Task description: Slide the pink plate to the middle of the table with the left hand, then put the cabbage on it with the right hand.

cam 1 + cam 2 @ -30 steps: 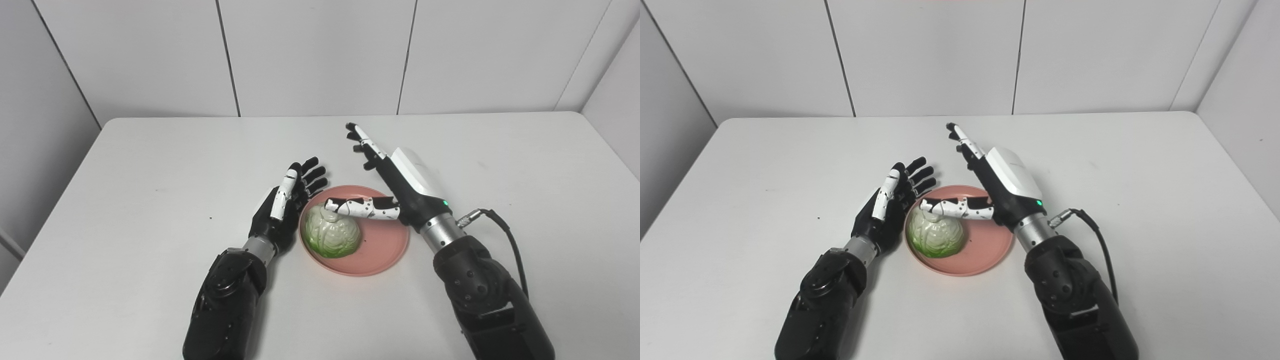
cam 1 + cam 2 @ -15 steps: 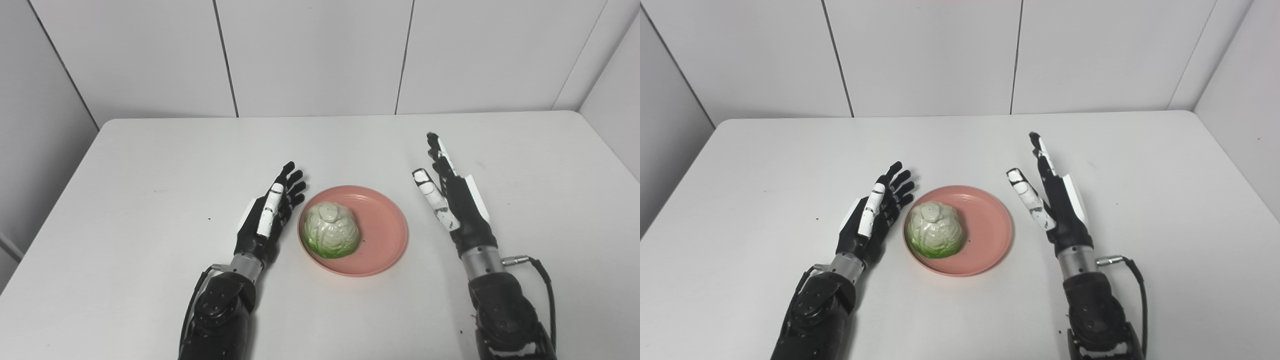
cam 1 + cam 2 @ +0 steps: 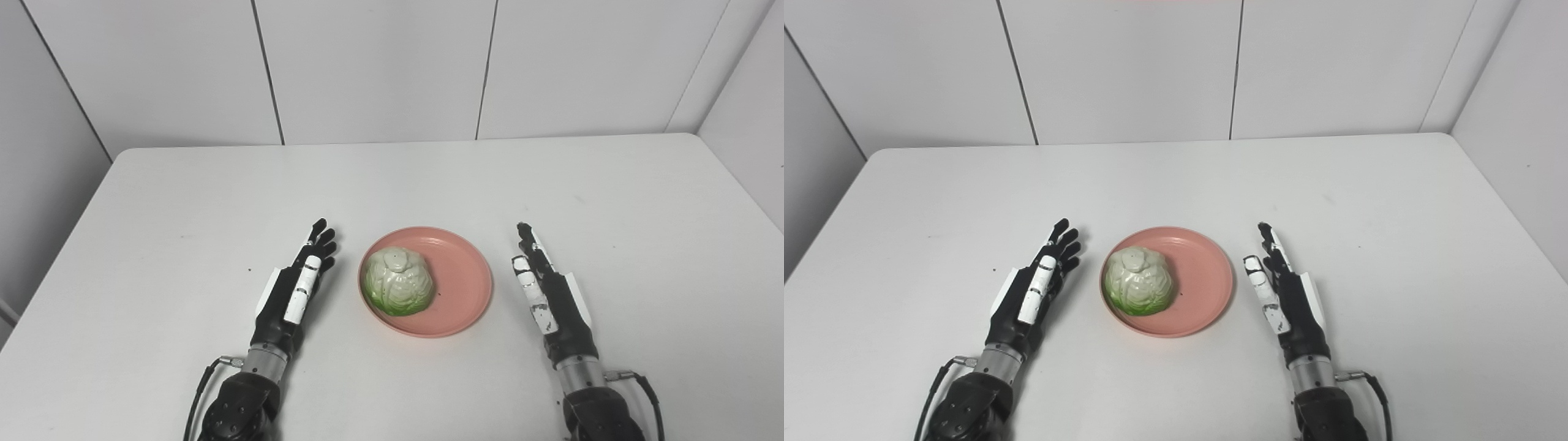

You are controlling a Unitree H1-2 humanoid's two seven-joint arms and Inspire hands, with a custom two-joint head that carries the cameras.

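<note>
Looks like lab/test booth: plain white table (image 3: 184,202), bare white panel walls (image 3: 380,67), no furnishings.

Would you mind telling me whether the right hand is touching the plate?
Apart. In the left eye view, bare table shows between the right hand and the plate rim.

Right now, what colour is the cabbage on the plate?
The cabbage is pale cream on top, shading to green at its base; clearest in the left eye view.
</note>
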